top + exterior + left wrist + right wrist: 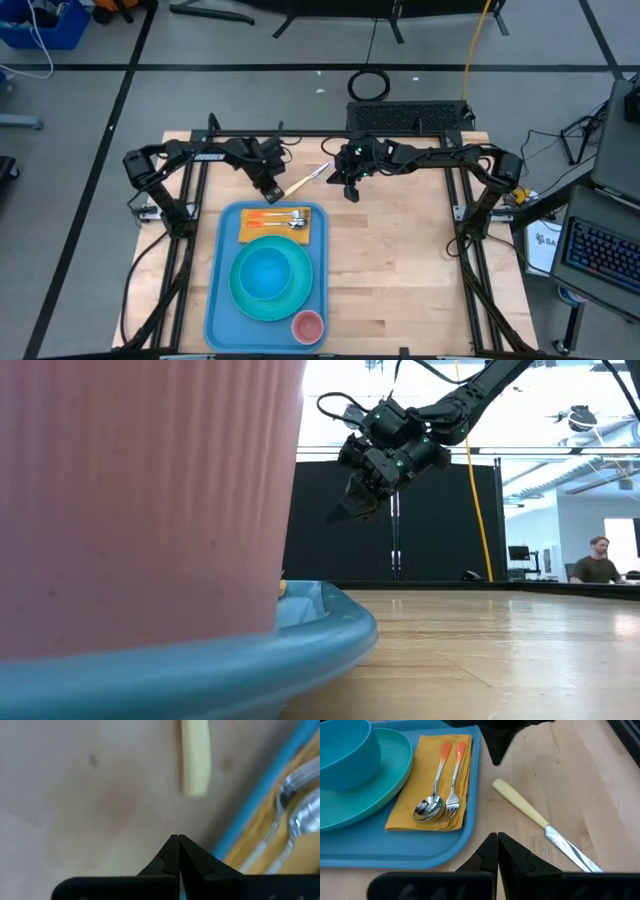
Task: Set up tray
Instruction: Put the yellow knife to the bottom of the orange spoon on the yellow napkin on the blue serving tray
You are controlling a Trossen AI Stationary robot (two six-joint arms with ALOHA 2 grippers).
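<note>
The light-blue tray lies on the wooden table. It carries a yellow napkin with a spoon and a fork, a turquoise plate holding a blue bowl, and a pink cup. A cream-handled knife lies flat on the table just beyond the tray's far right corner. My left gripper is shut and hovers by the knife's handle end. My right gripper is shut in the air, near the blade end.
Bare wood stretches to the right of the tray. A dark frame rail runs along the table's far edge. In the low view the pink cup hides the left side, and a person sits far behind the table.
</note>
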